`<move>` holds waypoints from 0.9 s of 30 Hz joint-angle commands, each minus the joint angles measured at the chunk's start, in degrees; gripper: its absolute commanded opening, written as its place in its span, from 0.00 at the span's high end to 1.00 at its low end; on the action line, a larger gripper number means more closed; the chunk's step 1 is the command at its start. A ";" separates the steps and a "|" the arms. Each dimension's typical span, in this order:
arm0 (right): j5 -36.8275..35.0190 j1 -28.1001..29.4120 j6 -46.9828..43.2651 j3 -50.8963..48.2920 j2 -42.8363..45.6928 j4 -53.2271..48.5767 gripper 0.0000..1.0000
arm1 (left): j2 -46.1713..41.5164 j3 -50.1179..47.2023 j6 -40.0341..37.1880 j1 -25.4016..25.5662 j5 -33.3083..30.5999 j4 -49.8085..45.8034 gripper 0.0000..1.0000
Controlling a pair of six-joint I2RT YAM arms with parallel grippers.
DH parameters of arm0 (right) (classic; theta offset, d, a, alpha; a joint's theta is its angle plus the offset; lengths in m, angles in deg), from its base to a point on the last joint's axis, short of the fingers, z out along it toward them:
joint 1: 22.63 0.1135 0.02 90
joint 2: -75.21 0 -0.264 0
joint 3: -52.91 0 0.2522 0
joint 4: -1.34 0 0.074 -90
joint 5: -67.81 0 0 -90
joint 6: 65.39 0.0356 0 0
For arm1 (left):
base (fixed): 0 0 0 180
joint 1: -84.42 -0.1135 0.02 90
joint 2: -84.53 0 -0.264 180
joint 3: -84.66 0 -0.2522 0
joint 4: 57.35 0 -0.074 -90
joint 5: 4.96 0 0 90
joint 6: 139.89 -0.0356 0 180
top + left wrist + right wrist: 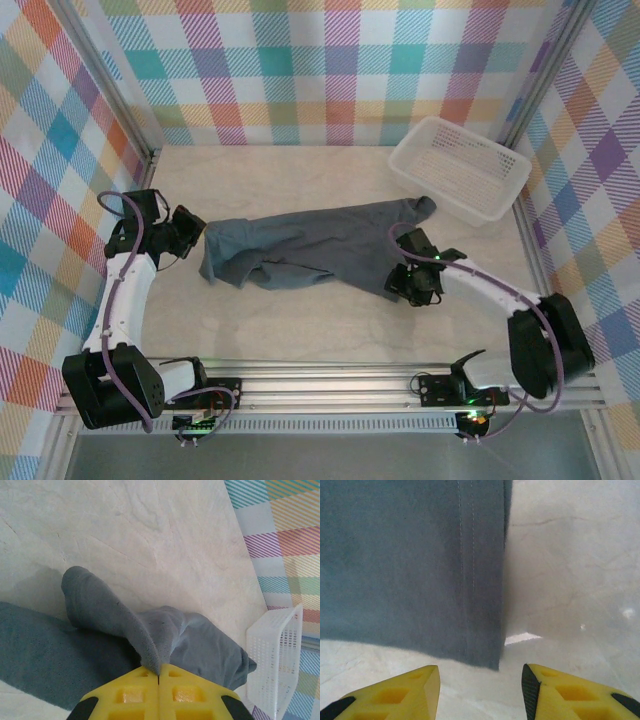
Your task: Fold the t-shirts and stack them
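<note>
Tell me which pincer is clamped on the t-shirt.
The left pincer: its jaws are shut on a pinched fold of the t-shirt. The right pincer stands open just short of the hem, gripping nothing.

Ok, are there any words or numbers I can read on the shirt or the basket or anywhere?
None to read. The t-shirt is plain grey, the white basket shows no label, and the checked walls carry only coloured stripes.
</note>
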 commanded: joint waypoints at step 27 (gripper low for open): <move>-8.62 5.95 -1.99 6.56 -11.73 -1.98 0.96 | -0.50 3.47 -1.61 -0.59 0.32 -1.95 1.00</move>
